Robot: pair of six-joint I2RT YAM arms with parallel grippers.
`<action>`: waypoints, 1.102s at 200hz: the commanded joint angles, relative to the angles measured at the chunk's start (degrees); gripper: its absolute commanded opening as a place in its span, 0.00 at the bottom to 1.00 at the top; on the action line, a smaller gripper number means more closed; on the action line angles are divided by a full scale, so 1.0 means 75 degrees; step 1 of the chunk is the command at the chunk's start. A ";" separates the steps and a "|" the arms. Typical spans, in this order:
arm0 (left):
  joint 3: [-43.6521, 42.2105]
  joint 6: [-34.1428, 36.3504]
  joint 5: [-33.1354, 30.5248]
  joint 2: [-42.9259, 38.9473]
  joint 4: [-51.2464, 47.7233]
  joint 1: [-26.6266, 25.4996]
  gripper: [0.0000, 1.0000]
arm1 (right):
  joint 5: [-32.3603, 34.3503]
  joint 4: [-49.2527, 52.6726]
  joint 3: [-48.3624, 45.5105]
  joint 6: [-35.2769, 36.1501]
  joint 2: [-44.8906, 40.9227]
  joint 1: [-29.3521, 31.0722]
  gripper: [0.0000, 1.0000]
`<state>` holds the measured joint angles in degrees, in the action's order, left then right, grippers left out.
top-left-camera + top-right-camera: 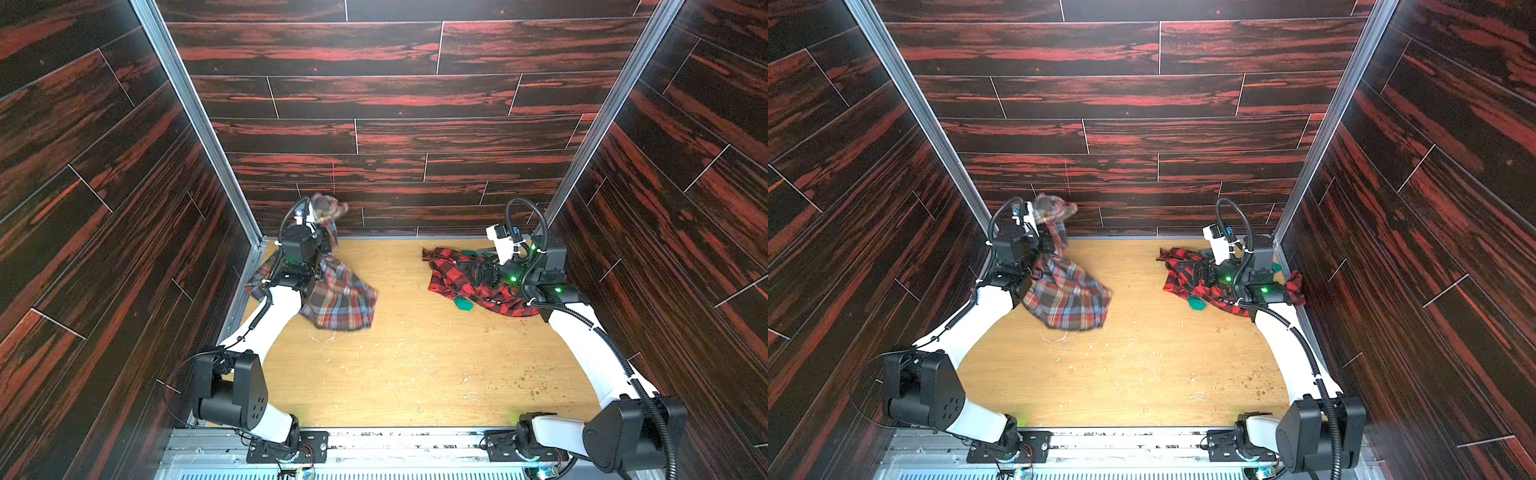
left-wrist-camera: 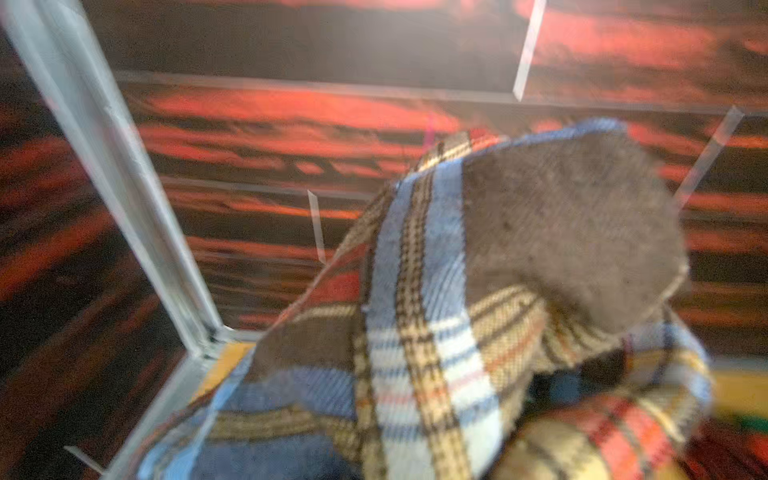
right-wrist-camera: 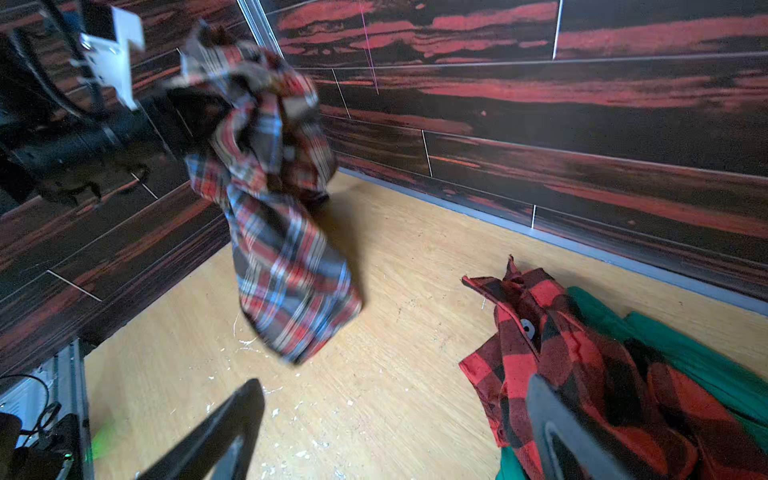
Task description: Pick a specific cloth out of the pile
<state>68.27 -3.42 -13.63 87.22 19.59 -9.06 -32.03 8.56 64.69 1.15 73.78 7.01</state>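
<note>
Left gripper [image 1: 325,243]: pinched tight on a bunched top fold of the cloth [image 1: 340,295], held up at about ten o'clock on the table [image 1: 415,374]. Its fingertips are buried in fabric, so we read the hold from the bunching round them.

Right gripper [image 3: 395,384]: jaws spread wide, holding nothing, low over the pile [image 1: 457,282] at about two o'clock. One finger shows in front of the red shirt [image 3: 561,374]; we cannot tell whether it touches.

Cloth: fine checks of grey, brown, red and blue. It hangs from the left gripper in a long loose drape, well apart from the pile, its lowest corner close to the table. We cannot tell whether that corner touches. We judge it light, thin and limp: it will sag, swing and trail, not keep a shape. A pinch on a gathered fold or a hem should hold best; a single layer may slip out.

Pile: red shirt in big black checks, with a green garment [image 3: 685,353] under and beside it, flat on the table near the back wall [image 1: 415,199] and the right wall [image 1: 665,208].

Edges and room: we note the corner post [image 1: 195,124] and the left wall [image 1: 104,208] just beside the left gripper, from nine to eleven o'clock, so there is little room that way. From the centre to six o'clock the table is bare but for small crumbs [image 1: 528,386]. We judge that to be the free space for carrying the cloth.
</note>
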 commanded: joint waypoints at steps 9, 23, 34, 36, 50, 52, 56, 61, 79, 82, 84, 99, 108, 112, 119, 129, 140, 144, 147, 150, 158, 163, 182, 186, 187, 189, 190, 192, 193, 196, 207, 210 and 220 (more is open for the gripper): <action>-0.0449 0.0686 -0.1926 -0.0584 0.0989 0.0034 0.00 | -0.0102 0.0144 -0.0082 0.0206 -0.0218 -0.0018 0.99; -0.0613 0.1142 -0.2537 -0.0678 0.0700 0.0039 0.00 | -0.0101 0.0142 -0.0045 0.0231 -0.0161 -0.0020 0.98; -0.0630 0.1527 -0.2810 -0.0603 0.0171 0.0062 0.00 | -0.0101 0.0096 -0.0029 0.0217 -0.0129 -0.0018 0.98; -0.0630 0.1612 -0.2844 -0.0582 0.0073 0.0063 0.00 | -0.0103 0.0100 -0.0030 0.0212 -0.0127 -0.0014 0.98; -0.0695 0.2128 -0.2770 -0.0331 -0.0541 0.0077 0.00 | -0.0079 0.0052 -0.0074 0.0167 -0.0115 -0.0020 0.98; -0.0714 0.2181 -0.2737 -0.0288 -0.0612 0.0081 0.00 | -0.0080 0.0039 -0.0077 0.0158 -0.0117 -0.0020 0.98; -0.0752 0.2280 -0.2621 -0.0213 -0.0767 0.0089 0.00 | -0.0077 0.0015 -0.0098 0.0146 -0.0126 -0.0017 0.98; -0.0785 0.2369 -0.2494 -0.0109 -0.0939 0.0091 0.00 | -0.0078 -0.0019 -0.0151 0.0131 -0.0133 -0.0019 0.99; -0.1009 0.2273 -0.1353 0.0048 -0.1401 0.0094 0.00 | -0.0056 -0.0129 -0.0319 0.0094 -0.0190 -0.0015 0.98; -0.1067 0.2264 -0.1109 0.0037 -0.1446 0.0077 0.00 | -0.0038 -0.0144 -0.0349 0.0084 -0.0192 -0.0012 0.98; -0.1108 0.2256 -0.0924 0.0027 -0.1474 0.0073 0.00 | -0.0035 -0.0145 -0.0365 0.0082 -0.0201 -0.0015 0.98; -0.1247 0.2046 0.0095 -0.0209 -0.2074 -0.0037 0.00 | 0.0057 -0.0082 -0.0450 0.0081 -0.0289 -0.0020 0.98; -0.1369 0.1841 0.0395 -0.0429 -0.2384 -0.0172 0.00 | 0.0144 -0.0050 -0.0495 0.0101 -0.0370 -0.0032 0.98; -0.1427 0.1771 0.0496 -0.0537 -0.2548 -0.0266 0.00 | 0.0171 -0.0050 -0.0521 0.0115 -0.0401 -0.0030 0.98; -0.1510 0.1593 0.0514 -0.0689 -0.2884 -0.0455 0.00 | 0.0203 -0.0088 -0.0587 0.0116 -0.0454 -0.0028 0.98; -0.1535 0.0953 0.0323 -0.0845 -0.3495 -0.0666 0.00 | 0.0217 -0.0161 -0.0655 0.0128 -0.0489 -0.0037 0.98; -0.1502 -0.0316 0.0233 -0.0908 -0.4283 -0.0702 0.00 | 0.0221 -0.0212 -0.0700 0.0128 -0.0468 -0.0043 0.98; -0.1498 -0.0796 0.0157 -0.0918 -0.4579 -0.0704 0.00 | 0.0227 -0.0234 -0.0702 0.0119 -0.0454 -0.0042 0.98; -0.1537 -0.1181 0.0074 -0.0929 -0.4698 -0.0711 0.00 | 0.0219 -0.0254 -0.0704 0.0117 -0.0446 -0.0042 0.99; -0.1641 -0.1539 0.0016 -0.0939 -0.4751 -0.0714 0.00 | 0.0218 -0.0268 -0.0710 0.0109 -0.0431 -0.0042 0.98; -0.1897 -0.2362 -0.0037 -0.0985 -0.4791 -0.0726 0.00 | 0.0205 -0.0303 -0.0700 0.0079 -0.0379 -0.0043 0.98; -0.2095 -0.2863 -0.0080 -0.1031 -0.4697 -0.0732 0.00 | 0.0173 -0.0303 -0.0682 0.0068 -0.0351 -0.0040 0.98; -0.2671 -0.4369 -0.0035 -0.1021 -0.3988 -0.0732 0.00 | 0.0030 -0.0257 -0.0530 0.0023 -0.0213 -0.0033 0.98; -0.2697 -0.4599 0.0012 -0.0962 -0.3962 -0.0726 0.00 | 0.0013 -0.0251 -0.0499 0.0017 -0.0176 -0.0043 0.98; -0.2689 -0.4650 0.0018 -0.0940 -0.3973 -0.0732 0.00 | -0.0002 -0.0250 -0.0485 0.0004 -0.0168 -0.0034 0.98; -0.2686 -0.4746 0.0031 -0.0909 -0.3993 -0.0730 0.00 | -0.0002 -0.0250 -0.0476 -0.0002 -0.0160 -0.0038 0.98; -0.2683 -0.4793 0.0034 -0.0879 -0.4018 -0.0728 0.00 | -0.0010 -0.0250 -0.0472 -0.0007 -0.0153 -0.0041 0.98; -0.2661 -0.4896 0.0038 -0.0835 -0.4065 -0.0726 0.00 | -0.0022 -0.0250 -0.0464 -0.0011 -0.0139 -0.0037 0.98; -0.2653 -0.4962 0.0037 -0.0812 -0.4095 -0.0726 0.00 | -0.0026 -0.0250 -0.0460 -0.0012 -0.0130 -0.0040 0.98; -0.2641 -0.5145 0.0011 -0.0734 -0.4190 -0.0726 0.00 | -0.0029 -0.0256 -0.0440 -0.0021 -0.0113 -0.0043 0.98; -0.2724 -0.5964 -0.0038 -0.0415 -0.4311 -0.0721 0.00 | -0.0065 -0.0272 -0.0395 -0.0055 -0.0079 -0.0036 0.98; -0.2802 -0.6096 0.0022 -0.0350 -0.4173 -0.0706 0.00 | -0.0071 -0.0274 -0.0396 -0.0059 -0.0070 -0.0040 0.98; -0.3070 -0.6575 0.0186 -0.0121 -0.3454 -0.0691 0.00 | -0.0087 -0.0263 -0.0369 -0.0071 -0.0054 -0.0041 0.98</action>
<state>48.27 -35.73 -13.32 83.22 -10.63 -14.70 -30.98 7.20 60.07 0.78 72.66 6.94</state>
